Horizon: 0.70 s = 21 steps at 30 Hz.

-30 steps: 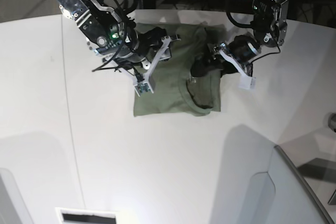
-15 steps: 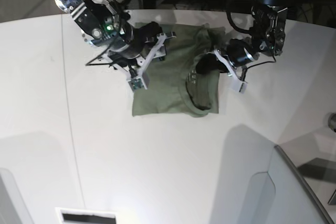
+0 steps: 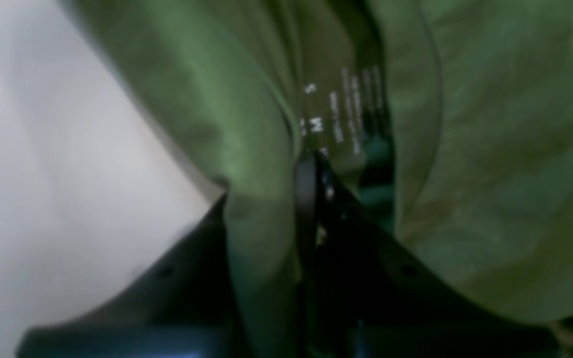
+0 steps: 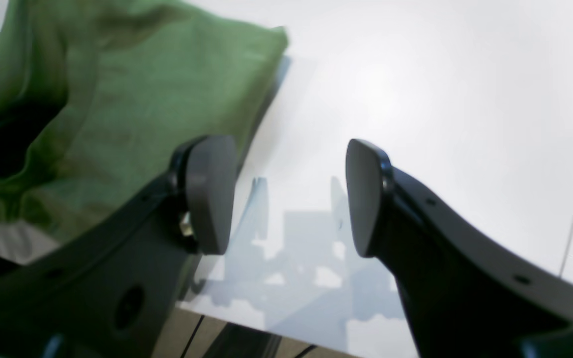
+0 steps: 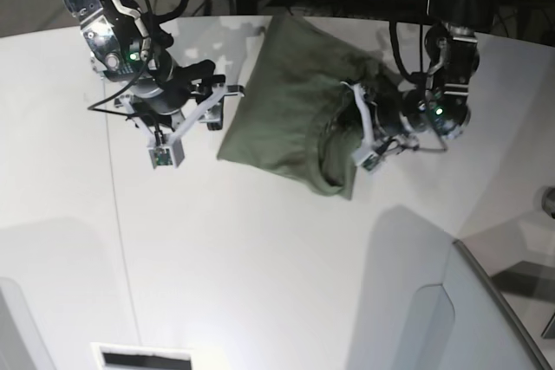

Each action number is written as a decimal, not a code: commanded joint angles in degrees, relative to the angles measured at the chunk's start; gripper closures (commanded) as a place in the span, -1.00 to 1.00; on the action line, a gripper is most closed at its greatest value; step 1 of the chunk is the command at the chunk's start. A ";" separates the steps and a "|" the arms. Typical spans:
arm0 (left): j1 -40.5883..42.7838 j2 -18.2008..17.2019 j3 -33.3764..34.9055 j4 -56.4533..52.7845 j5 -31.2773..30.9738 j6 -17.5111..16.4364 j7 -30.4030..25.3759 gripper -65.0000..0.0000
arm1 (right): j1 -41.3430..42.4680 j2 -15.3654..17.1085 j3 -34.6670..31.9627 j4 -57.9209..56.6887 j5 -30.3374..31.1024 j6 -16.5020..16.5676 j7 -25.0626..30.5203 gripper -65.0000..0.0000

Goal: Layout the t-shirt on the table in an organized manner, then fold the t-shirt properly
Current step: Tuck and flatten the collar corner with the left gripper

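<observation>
Two robot arms work over one white table (image 5: 260, 275), with a single olive-green t-shirt (image 5: 286, 119) lying bunched and folded near the table's far edge. The left gripper (image 3: 311, 174), seen on the right side of the overhead view, has its two dark fingers (image 3: 306, 209) pressed nearly together, pinching a fold of the shirt's fabric at the collar, right beside the small white printed label (image 3: 341, 114) inside the neck. The right gripper (image 4: 286, 194), seen on the left side of the overhead view, has its two fingers (image 4: 209, 191) spread wide apart and holds nothing; between them only bare tabletop shows. One of its fingers sits just beside the shirt's edge, over the green cloth's border, though whether it touches the fabric cannot be told.
</observation>
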<state>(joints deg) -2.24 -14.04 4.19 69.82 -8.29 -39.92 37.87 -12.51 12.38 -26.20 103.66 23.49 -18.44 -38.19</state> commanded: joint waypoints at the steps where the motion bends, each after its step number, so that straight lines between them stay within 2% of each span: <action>1: -1.41 0.11 2.36 0.11 1.92 -0.08 0.15 1.00 | 0.43 0.23 0.22 0.83 -0.14 0.19 1.05 -0.01; 4: -4.40 0.20 7.64 0.11 7.99 -0.08 0.07 1.00 | -0.45 0.15 0.57 -0.05 -0.23 0.11 1.14 -0.01; 8: -9.41 0.46 13.44 0.02 15.28 -0.08 -0.11 1.00 | -2.56 -0.12 5.76 -1.11 -0.14 0.11 1.23 -0.01; 11: -13.63 0.46 18.19 -2.00 18.10 -0.08 -0.37 1.00 | -3.62 -0.12 8.83 -1.11 -0.14 0.11 1.23 -0.01; 16: -18.20 1.43 26.89 -8.15 18.98 -0.08 -10.31 1.00 | -4.41 -0.12 12.79 -1.11 -0.14 0.11 1.14 -0.01; 21: -20.57 3.45 32.34 -11.67 18.98 -0.08 -16.37 1.00 | -5.55 -0.12 15.60 -1.19 -0.14 0.11 1.23 -0.01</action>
<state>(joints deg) -21.67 -10.81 36.62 57.69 11.14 -39.46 22.20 -18.44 12.03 -10.87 101.56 23.55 -18.57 -37.69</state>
